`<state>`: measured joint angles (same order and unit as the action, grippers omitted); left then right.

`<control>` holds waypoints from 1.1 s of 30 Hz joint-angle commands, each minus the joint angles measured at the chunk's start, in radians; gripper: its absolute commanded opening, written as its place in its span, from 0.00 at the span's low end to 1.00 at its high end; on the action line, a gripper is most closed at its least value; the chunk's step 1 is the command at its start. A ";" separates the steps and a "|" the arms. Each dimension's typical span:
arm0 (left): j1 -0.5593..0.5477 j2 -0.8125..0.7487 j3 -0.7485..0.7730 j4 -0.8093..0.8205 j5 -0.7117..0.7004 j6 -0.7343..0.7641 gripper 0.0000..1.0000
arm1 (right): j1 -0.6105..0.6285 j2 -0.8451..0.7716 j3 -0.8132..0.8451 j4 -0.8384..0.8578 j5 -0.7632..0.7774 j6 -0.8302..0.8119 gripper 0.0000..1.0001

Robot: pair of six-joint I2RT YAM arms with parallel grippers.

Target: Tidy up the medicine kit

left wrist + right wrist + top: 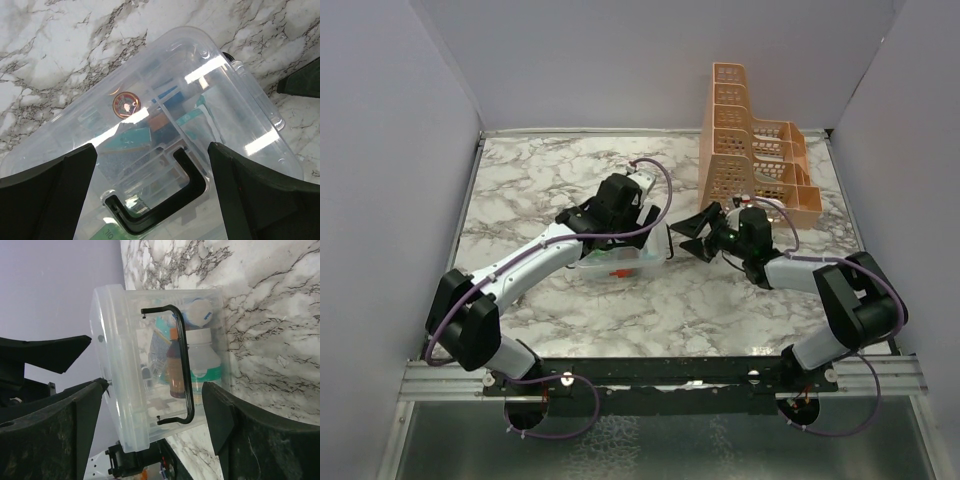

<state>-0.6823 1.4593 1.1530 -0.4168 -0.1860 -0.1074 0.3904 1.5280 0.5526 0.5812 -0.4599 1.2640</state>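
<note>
A: Where's the small clear plastic medicine kit (620, 262)?
B: On the marble counter (540, 180). Above it, the left hand (151, 150) splayed empty; at its end, the right hand (154, 385) likewise. Only the right wrist shows bottles (202, 357) inside.

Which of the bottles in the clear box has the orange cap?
The slim amber-brown bottle inside the small transparent plastic medicine kit; the wider white bottle with a teal label beside it has a white cap.
</note>
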 commanded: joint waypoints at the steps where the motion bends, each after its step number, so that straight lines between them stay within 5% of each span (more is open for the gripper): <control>1: -0.013 0.059 0.010 -0.094 -0.042 0.046 0.99 | -0.005 0.055 -0.033 0.148 -0.036 0.046 0.82; 11: -0.034 0.136 0.027 -0.141 -0.064 0.053 0.96 | -0.005 0.149 -0.063 0.356 -0.117 0.120 0.84; 23: -0.033 0.049 -0.097 -0.116 0.012 -0.094 0.96 | 0.002 0.221 -0.023 0.471 -0.221 0.158 0.85; 33: -0.030 0.024 -0.135 -0.079 0.008 -0.149 0.90 | 0.010 0.097 -0.004 0.297 -0.211 0.024 0.80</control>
<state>-0.7094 1.4509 1.0893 -0.3347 -0.1921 -0.2298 0.3916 1.7069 0.5079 0.9546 -0.6548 1.3727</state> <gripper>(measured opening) 0.914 0.824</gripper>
